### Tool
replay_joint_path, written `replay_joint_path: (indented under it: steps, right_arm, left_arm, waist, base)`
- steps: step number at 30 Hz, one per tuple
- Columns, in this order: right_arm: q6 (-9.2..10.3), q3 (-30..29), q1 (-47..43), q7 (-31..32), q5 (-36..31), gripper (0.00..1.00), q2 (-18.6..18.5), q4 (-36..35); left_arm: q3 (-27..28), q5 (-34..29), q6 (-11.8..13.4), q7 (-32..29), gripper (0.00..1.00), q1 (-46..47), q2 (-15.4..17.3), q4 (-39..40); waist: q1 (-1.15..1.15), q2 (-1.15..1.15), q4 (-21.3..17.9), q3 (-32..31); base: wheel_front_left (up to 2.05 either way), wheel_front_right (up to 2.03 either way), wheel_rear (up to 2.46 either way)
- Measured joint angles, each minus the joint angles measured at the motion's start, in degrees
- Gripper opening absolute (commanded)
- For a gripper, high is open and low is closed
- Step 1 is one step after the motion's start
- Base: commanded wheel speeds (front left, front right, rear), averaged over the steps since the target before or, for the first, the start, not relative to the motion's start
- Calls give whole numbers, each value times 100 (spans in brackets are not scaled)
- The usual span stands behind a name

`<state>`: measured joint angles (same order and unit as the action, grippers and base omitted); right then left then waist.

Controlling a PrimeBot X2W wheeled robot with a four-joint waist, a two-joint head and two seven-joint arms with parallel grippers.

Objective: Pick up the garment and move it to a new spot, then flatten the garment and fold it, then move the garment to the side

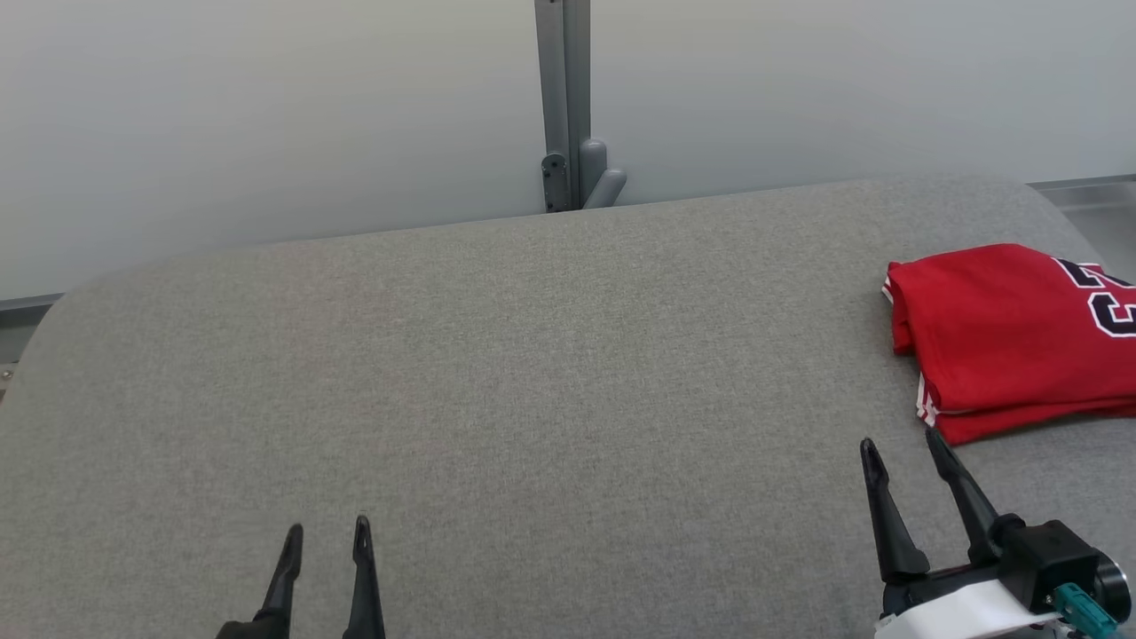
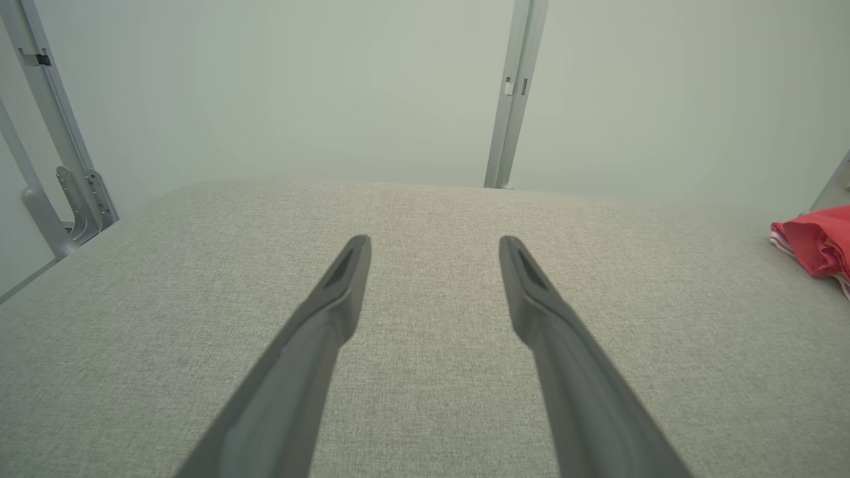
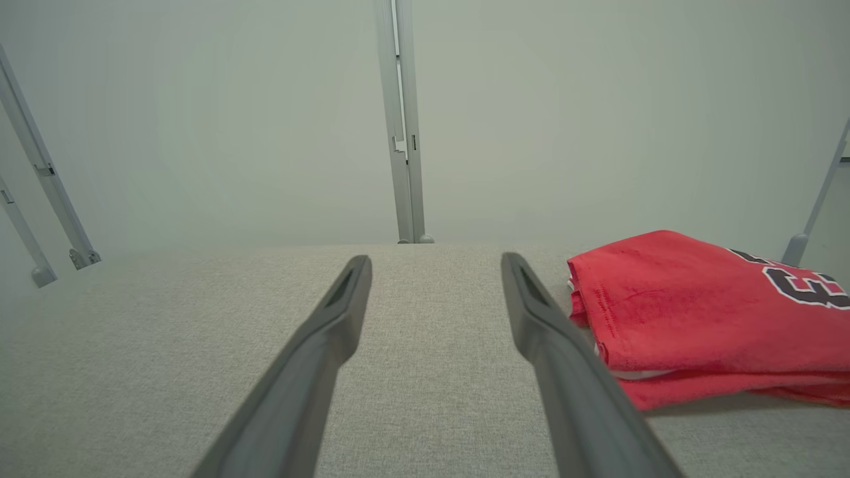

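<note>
The red garment (image 1: 1003, 342) lies folded at the far right of the grey padded table (image 1: 532, 373), running past the head view's right edge. Its dark, white-edged numerals face up, and white striped trim shows along its left side.

The right gripper (image 1: 901, 439) hovers just beside the garment's near left corner. Its two dark fingers are spread apart and hold nothing. In the right wrist view the folded stack sits close against the outer side of the right-hand finger (whether cloth and finger touch cannot be told).

The left gripper (image 1: 328, 526) is low on the left, well apart from the garment, its fingers likewise parted and empty over bare fabric.

Behind the table's far edge a grey metal post (image 1: 564, 106) rises against the pale wall (image 1: 266, 115), with a rounded grey fitting (image 1: 599, 173) at its base. Slanted grey struts (image 2: 53, 133) stand beside the table's left end in the left wrist view. Nothing lies between either gripper and the garment.
</note>
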<state>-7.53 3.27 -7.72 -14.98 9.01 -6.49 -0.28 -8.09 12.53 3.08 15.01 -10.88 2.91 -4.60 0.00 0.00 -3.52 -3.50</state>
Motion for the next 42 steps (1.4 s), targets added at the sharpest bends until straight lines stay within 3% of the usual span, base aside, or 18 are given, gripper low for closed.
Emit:
replay_joint_path:
  steps: [8,26,42]
  right_arm:
    - [0,11,-41,108,434,0,48,256]
    - [1,-101,532,598,2349,0,49,824]
    - [1,-233,966,989,3718,0,78,1214]
  left_arm:
    - [21,404,-21,-89,0,-31,-2,-197]
    - [261,2283,-265,-396,0,394,48,-487]
    - [461,3584,-443,-638,0,754,92,-669]
  waist:
    - [0,0,14,14]
    - [0,0,64,68]
    - [0,0,109,117]
  base:
    - [0,0,0]
    - [0,0,0]
    - [0,0,0]
